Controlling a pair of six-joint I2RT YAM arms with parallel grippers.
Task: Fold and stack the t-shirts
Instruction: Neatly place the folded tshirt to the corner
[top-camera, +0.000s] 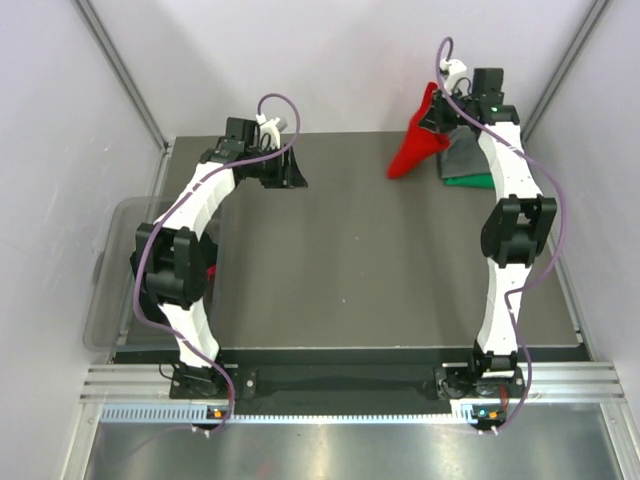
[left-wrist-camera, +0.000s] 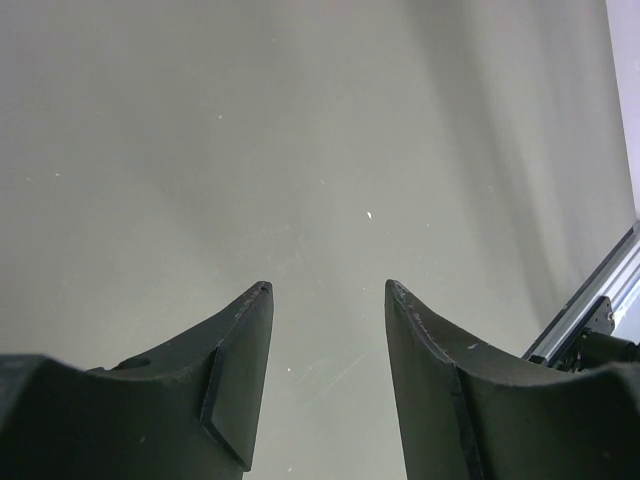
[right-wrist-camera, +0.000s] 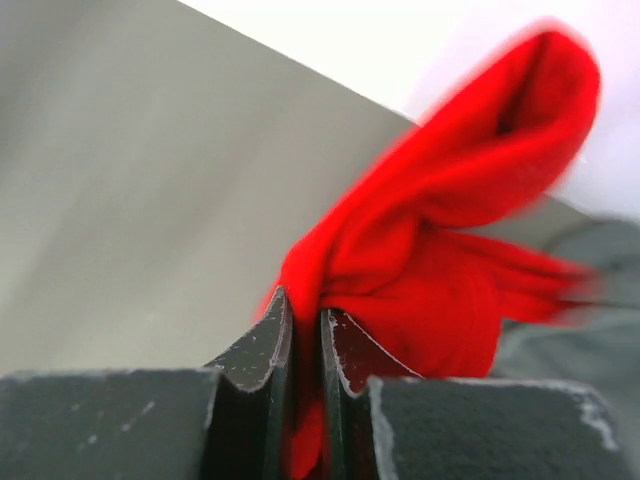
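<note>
Upper right of the overhead frame: red t-shirt (top-camera: 415, 150) hanging bunched from the right fingers (right-wrist-camera: 283, 320), clamped shut on its cloth, just left of a grey t-shirt (top-camera: 465, 158) seemingly lying on a green t-shirt (top-camera: 470, 182). Left fingers (left-wrist-camera: 250, 330) half open, gripping nothing, above bare worktop (top-camera: 350, 260). Judged partway: two stacked, red not yet on the pile.
</note>
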